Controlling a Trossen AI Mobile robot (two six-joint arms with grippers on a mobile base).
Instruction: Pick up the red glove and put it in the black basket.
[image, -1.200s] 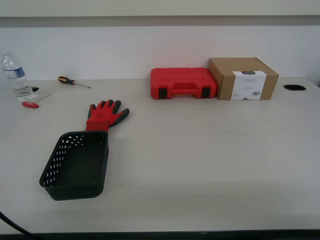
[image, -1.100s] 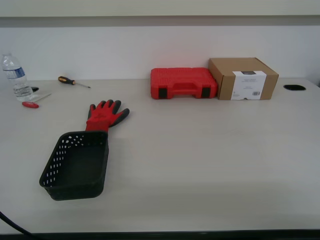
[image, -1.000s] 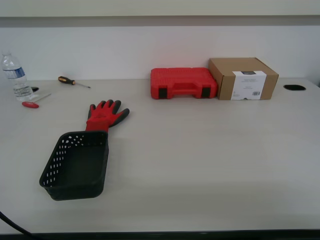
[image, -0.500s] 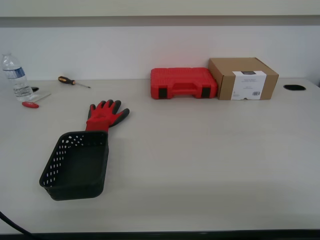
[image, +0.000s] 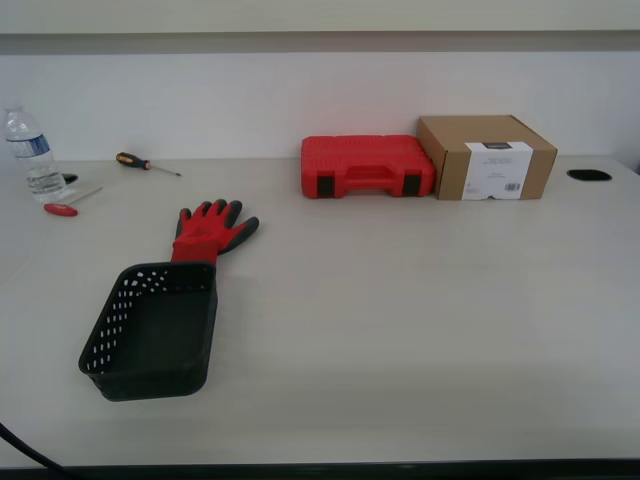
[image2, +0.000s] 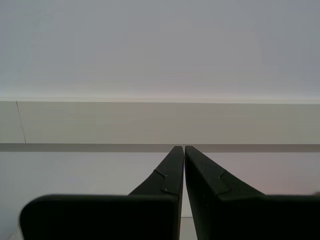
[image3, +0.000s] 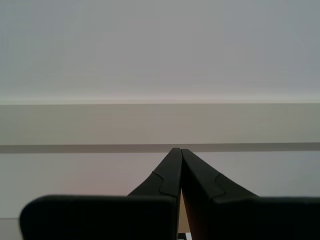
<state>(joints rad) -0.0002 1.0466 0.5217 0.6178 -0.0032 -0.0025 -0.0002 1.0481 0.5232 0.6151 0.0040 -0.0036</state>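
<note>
Red knit glove (image: 207, 233) with grey coated fingers lies flat on the pale desk (image: 420, 300), touching the perforated black plastic basket (image: 152, 330) at its 12 o'clock. Judged light, limp; pinch mid-palm. Jaws of my first gripper (image2: 182, 150) and my second gripper (image3: 178, 151) are closed, empty.

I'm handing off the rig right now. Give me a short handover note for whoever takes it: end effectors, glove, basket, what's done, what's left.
My first gripper: end effector shut, empty, facing the wall, not in the exterior view.
My second gripper: the same, shut and empty.
The red glove lies flat on the table, just behind the black basket, its cuff at the basket's far rim.
The basket is empty.
Done: nothing.
Left: reach, grasp the glove, drop it in the basket.
</note>
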